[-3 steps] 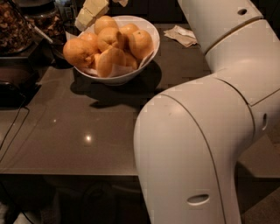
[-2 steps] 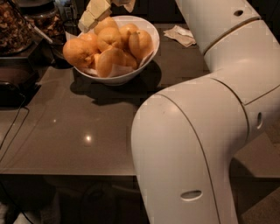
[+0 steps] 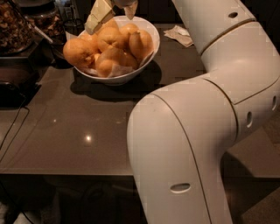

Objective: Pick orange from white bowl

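End effector (image 3: pixel 115 12), top cut off, hangs w/ fingers (image 3: pixel 99 15) apart over oranges (image 3: pixel 113 40) in white bowl (image 3: pixel 131 75).

Dark glossy countertop (image 3: pixel 65 148), one light glint (image 3: pixel 88 138) near left; glass jars (image 3: pixel 13 26) far left; black cable (image 3: pixel 12 131) off the left edge; crumpled napkin (image 3: pixel 178 35) far right; the gripper (image 3: pixel 111 22) hangs at the far side, fingers apart.

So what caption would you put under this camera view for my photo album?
Robot's open pincer hangs over the oranges heaped in the white bowl on a dark table.
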`<action>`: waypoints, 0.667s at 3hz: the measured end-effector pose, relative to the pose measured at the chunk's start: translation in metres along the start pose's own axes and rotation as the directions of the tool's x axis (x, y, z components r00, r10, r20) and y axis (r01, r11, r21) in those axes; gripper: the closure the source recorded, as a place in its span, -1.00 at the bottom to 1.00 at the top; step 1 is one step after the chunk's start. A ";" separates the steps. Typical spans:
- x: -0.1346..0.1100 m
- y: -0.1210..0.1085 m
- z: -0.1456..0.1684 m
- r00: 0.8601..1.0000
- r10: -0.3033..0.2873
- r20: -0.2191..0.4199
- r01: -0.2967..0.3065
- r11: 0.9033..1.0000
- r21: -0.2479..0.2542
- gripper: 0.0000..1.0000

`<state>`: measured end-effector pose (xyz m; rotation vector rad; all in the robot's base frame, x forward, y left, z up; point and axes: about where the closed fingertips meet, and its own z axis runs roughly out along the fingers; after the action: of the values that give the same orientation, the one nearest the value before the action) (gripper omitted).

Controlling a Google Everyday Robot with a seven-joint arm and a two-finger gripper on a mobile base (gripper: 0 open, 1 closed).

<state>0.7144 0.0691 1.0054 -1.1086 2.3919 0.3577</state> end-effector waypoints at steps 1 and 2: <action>-0.002 -0.002 0.005 1.000 0.004 -0.010 -0.004 1.000 0.002 -0.68; -0.003 -0.003 0.013 1.000 0.002 -0.025 -0.002 1.000 0.002 -0.60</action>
<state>0.7226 0.0752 0.9957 -1.1157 2.4149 0.3441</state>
